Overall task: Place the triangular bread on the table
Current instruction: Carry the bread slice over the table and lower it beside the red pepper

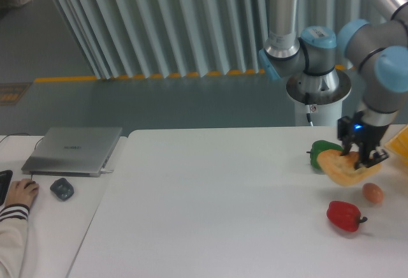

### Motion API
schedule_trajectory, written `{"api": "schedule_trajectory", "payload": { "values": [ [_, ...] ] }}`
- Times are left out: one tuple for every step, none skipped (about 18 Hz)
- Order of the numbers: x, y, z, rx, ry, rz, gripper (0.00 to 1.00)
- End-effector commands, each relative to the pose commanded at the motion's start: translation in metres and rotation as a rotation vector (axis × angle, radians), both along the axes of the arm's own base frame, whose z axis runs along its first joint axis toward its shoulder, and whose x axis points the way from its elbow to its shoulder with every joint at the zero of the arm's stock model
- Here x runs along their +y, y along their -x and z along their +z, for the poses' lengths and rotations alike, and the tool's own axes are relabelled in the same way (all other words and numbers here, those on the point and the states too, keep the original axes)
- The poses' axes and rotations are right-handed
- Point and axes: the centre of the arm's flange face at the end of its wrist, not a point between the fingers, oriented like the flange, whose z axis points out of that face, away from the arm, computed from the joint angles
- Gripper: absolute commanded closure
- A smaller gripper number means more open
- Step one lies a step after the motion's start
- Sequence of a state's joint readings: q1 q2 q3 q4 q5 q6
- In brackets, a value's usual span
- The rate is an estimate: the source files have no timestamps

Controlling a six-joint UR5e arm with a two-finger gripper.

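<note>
Claw (362,157) grips triangular bread (341,168) above table (210,208).

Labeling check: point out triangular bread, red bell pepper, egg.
triangular bread (341,168), fixed camera, left part of its golden top
red bell pepper (343,215), fixed camera, middle of its body
egg (373,192), fixed camera, centre of its shell

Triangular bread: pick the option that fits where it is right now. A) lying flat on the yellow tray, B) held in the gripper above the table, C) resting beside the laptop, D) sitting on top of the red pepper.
B: the gripper is shut on the triangular bread, which hangs tilted above the table, next to the green pepper and apart from the red pepper.
</note>
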State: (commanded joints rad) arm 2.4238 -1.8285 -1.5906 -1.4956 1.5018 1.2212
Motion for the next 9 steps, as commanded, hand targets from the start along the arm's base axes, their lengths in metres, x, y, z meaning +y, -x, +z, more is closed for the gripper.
{"api": "schedule_trajectory", "payload": {
  "values": [
    [0.003, -0.006, -0.005, -0.006, 0.01, -0.004, 0.52],
    [0.007, -0.01, -0.01, -0.008, 0.022, 0.0, 0.52],
    [0.012, -0.012, -0.015, -0.005, 0.034, 0.042, 0.51],
    [0.017, -0.014, -0.017, 0.009, 0.027, 0.058, 0.51],
    [0.023, -0.019, -0.018, 0.041, 0.014, 0.048, 0.51],
    [0.026, -0.017, -0.019, 0.084, -0.006, 0.068, 0.51],
    [0.032, -0.016, -0.021, 0.114, -0.021, 0.093, 0.51],
    [0.035, -0.015, -0.023, 0.14, -0.023, 0.117, 0.51],
    [0.038, -0.018, -0.026, 0.148, -0.013, 0.107, 0.51]
  ]
}}
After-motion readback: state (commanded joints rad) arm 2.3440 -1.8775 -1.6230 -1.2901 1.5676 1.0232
